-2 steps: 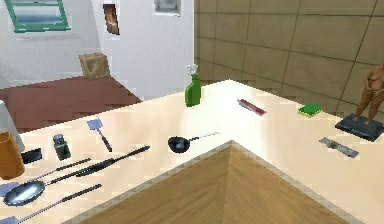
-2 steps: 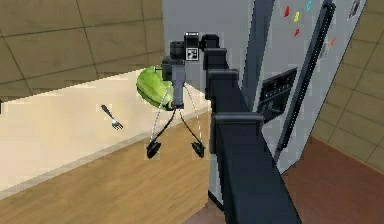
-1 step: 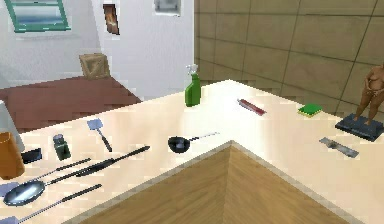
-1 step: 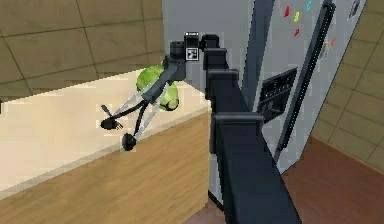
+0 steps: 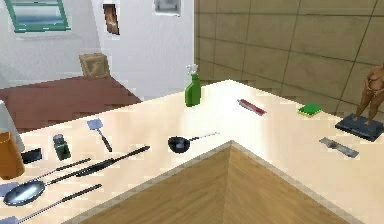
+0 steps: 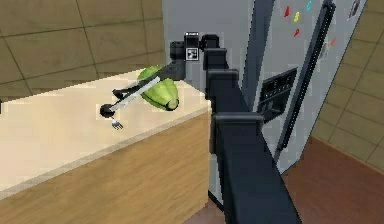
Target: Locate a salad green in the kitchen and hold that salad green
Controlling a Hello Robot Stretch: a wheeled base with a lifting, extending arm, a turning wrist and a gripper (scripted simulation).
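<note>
Pincer (image 6: 113, 113) at salad green (image 6: 161, 93) near counter (image 6: 60, 135) edge; cannot tell if holding.

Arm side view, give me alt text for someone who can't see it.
A dark arm reaches over a light counter, its end effector at a green lettuce lying there; whether it holds the lettuce cannot be told. A grey fridge stands at the right.

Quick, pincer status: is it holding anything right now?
Pincer: cannot tell whether it holds anything; its far end is at the salad green lying on the counter.
</note>
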